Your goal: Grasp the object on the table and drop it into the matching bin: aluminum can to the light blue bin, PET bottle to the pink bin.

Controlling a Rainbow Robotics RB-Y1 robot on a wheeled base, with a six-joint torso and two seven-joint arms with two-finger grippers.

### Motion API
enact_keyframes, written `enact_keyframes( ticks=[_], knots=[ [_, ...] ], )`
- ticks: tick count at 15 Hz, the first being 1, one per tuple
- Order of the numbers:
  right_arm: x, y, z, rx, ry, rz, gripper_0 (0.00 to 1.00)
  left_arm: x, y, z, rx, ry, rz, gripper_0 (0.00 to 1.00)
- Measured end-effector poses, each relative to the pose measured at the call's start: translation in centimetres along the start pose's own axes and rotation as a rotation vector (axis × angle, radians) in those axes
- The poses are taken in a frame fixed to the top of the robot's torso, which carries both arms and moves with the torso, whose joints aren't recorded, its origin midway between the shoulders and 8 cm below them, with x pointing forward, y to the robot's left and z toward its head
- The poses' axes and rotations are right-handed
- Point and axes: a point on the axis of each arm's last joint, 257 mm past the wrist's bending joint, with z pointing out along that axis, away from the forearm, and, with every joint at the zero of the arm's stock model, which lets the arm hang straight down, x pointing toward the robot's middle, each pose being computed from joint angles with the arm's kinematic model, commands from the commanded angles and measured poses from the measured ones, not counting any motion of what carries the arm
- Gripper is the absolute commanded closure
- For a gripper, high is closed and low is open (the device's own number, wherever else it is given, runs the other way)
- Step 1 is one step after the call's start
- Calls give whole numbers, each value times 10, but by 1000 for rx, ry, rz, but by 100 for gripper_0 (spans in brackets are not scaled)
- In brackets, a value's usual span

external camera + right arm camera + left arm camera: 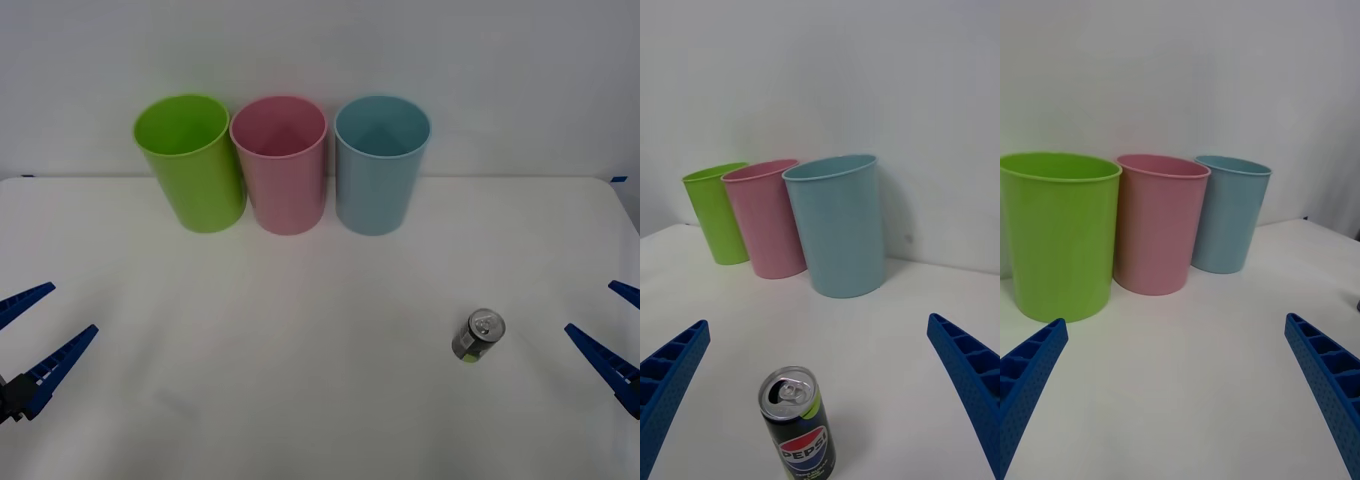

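The aluminum can [479,335] stands upright on the table [300,400], toward the robot's right and nearer the front edge, well apart from the row of bins at the back; its silver pull-tab top faces up, and the right wrist view shows the can [796,424] with a yellow-green patch near its rim and a printed logo on its dark side. At the far side of the table three bins stand upright in a line before the pale wall, each just beside the next: the lime green bin [190,160] on the robot's left, the pink bin [280,163] in the middle, and the light blue bin [380,163] on the right, all open at the top. The right gripper [610,330] hovers at the right edge of the table, near the can and on its outer side, its blue ribbed fingers spread wide apart and holding nothing; in its own wrist view the can lies between the two fingers but touches neither. The left gripper [35,335] waits at the left edge of the table, its fingers likewise spread apart and holding nothing, well away from the can.
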Motion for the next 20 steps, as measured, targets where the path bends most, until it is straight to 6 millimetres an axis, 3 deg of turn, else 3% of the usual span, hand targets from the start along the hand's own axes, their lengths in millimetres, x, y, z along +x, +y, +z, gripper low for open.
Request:
enact_keyframes(
  ticks=[8, 14, 20],
  knots=[
    [15, 7, -6, -17, 41, 14, 0, 0, 0, 0, 0, 0, 0, 0],
    [26, 11, -28, -28, 111, -12, 0, 0, 0, 0, 0, 0, 0, 0],
    [60, 11, -49, -64, 142, -139, 0, 0, 0, 0, 0, 0, 0, 0]
  ],
)
